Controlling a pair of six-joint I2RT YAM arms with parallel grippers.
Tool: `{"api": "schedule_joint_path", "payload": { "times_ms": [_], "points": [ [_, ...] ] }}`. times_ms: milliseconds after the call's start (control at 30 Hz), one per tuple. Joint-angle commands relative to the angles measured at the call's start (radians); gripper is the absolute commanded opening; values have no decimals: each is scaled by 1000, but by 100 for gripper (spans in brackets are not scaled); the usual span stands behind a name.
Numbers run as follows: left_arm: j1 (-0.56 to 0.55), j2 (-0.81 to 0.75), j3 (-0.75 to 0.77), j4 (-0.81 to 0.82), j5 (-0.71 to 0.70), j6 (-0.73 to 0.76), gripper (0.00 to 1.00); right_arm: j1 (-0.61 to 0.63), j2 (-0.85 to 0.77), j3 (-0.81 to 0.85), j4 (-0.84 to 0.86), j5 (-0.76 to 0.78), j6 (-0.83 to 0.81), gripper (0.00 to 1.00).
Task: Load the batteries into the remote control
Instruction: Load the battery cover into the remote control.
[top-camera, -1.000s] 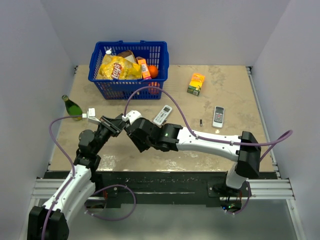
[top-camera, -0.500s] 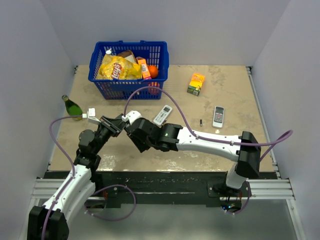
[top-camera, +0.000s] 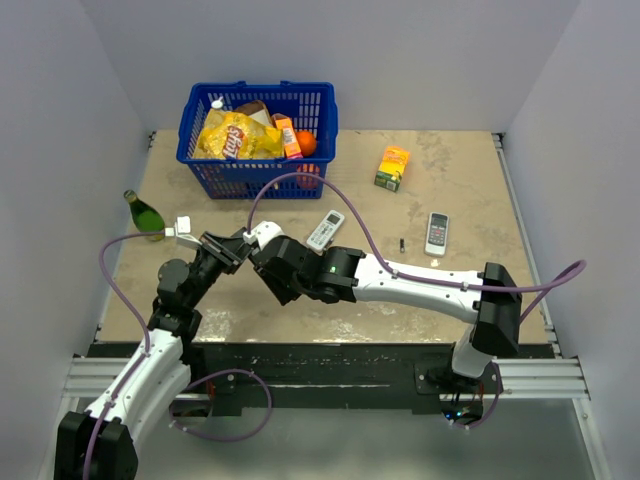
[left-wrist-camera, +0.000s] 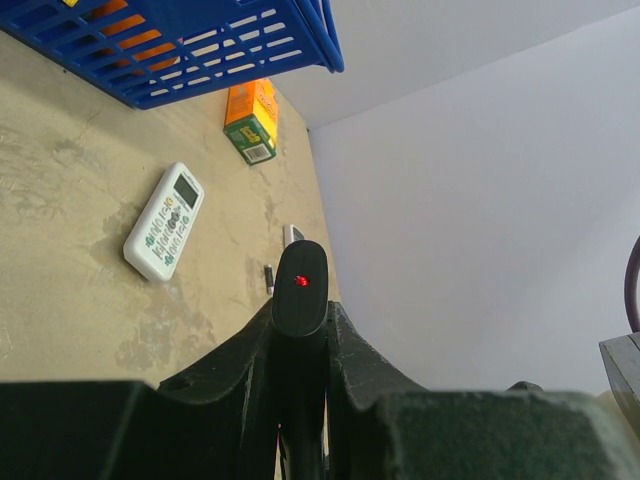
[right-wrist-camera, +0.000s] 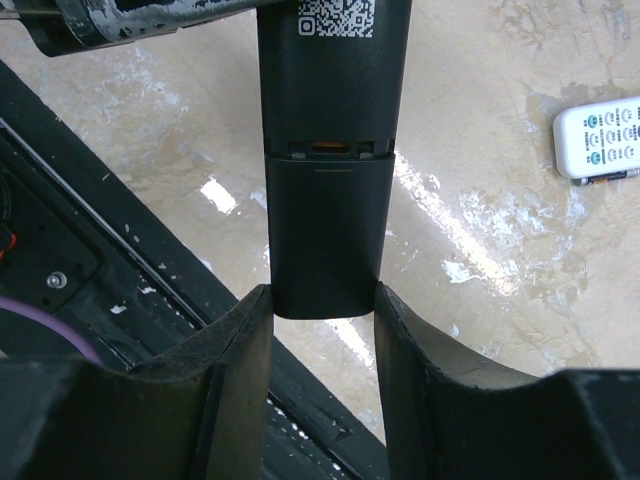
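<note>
Mottled beige tabletop: blue plastic basket upper left, green glass bottle far left, orange carton upper right, white grey-buttoned remote centre, white screened remote right of it, tiny dark cylinder, possibly a battery, between them.

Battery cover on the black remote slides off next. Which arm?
Right. The right claw grips the cover end of the remote control; the left claw is clamped on its other end.

- A robotics lab test cell: plain white walls box in a worn tan desk on three sides
- Two robot arms are bolted to an aluminium rail at its near edge, trailing purple cables
- Staged props include a blue basket of groceries
</note>
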Motion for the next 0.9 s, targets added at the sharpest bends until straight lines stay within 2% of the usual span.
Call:
{"api": "schedule_joint_path", "payload": {
  "times_ms": [0,333,867],
  "points": [
    [-3,-10,7,59,3,-46,0,8,4,38,-18,26,7,19],
    [-3,-3,0,84,16,-52,0,8,-4,44,-26,9,0,23],
    [-3,19,-13,130,52,-49,0,10,24,95,-76,-2,-13,37]
  ]
}}
